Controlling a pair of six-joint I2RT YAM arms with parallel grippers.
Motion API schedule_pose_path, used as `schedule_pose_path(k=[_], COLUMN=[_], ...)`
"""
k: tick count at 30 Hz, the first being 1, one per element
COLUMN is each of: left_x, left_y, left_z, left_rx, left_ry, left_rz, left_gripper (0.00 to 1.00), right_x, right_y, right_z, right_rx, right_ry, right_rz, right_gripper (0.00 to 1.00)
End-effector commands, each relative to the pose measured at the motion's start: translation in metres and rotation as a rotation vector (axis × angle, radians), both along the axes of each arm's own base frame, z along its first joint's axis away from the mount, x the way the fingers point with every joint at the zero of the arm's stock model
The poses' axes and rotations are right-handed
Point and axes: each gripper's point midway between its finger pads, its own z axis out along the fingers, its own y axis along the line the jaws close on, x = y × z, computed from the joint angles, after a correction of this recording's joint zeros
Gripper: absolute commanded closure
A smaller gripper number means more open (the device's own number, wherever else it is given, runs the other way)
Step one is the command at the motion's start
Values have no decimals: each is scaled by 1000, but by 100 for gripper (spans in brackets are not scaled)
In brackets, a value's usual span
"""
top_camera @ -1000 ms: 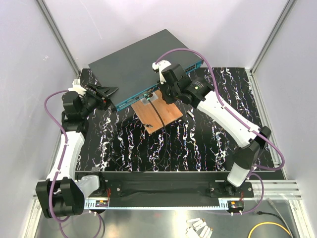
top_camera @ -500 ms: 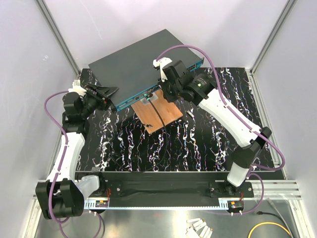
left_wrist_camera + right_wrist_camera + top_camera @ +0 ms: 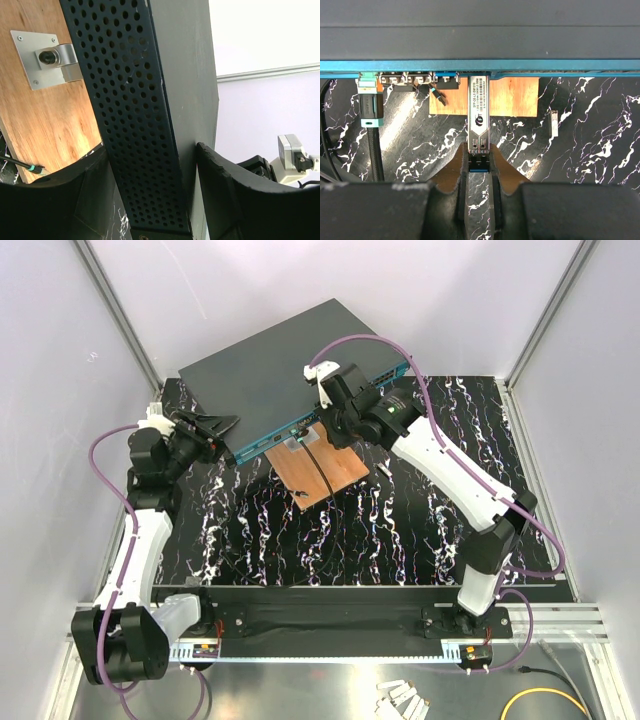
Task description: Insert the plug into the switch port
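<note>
The switch (image 3: 285, 360) is a flat dark grey box with a teal front edge (image 3: 480, 65) and a row of ports. My left gripper (image 3: 222, 428) straddles its left corner, fingers (image 3: 235, 200) clamped on the perforated side (image 3: 135, 115). My right gripper (image 3: 479, 156) is shut on the rear of the plug (image 3: 479, 112), a silver module. The plug points straight at the switch and its front end reaches the port row under the teal edge. How deep it sits is hidden. In the top view the right gripper (image 3: 335, 422) covers the plug.
A copper-brown board (image 3: 320, 468) with a metal bracket (image 3: 47, 57) lies in front of the switch. A black cable with a teal connector (image 3: 370, 105) is plugged in at the left. A small silver piece (image 3: 553, 123) lies on the marbled mat.
My right gripper has stayed at the switch's front edge with the plug. The left gripper has stayed on the switch corner.
</note>
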Motion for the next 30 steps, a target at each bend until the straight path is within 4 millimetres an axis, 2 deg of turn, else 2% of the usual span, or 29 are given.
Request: schedule_pose_path(k=[1, 10, 30], left_x=[-13, -16, -16], left_y=[-26, -29, -29], left_z=[5, 1, 4], left_rx=[29, 29, 30], left_ry=[-58, -54, -69], left_rz=[-114, -122, -123], left_gripper=[43, 45, 46], right_x=[0, 4, -2], right_y=[11, 11, 11], right_z=[23, 26, 31], right_rx=[65, 65, 74], right_ry=[-38, -53, -53], right_rz=[11, -6, 11], right_gripper=[100, 100, 100])
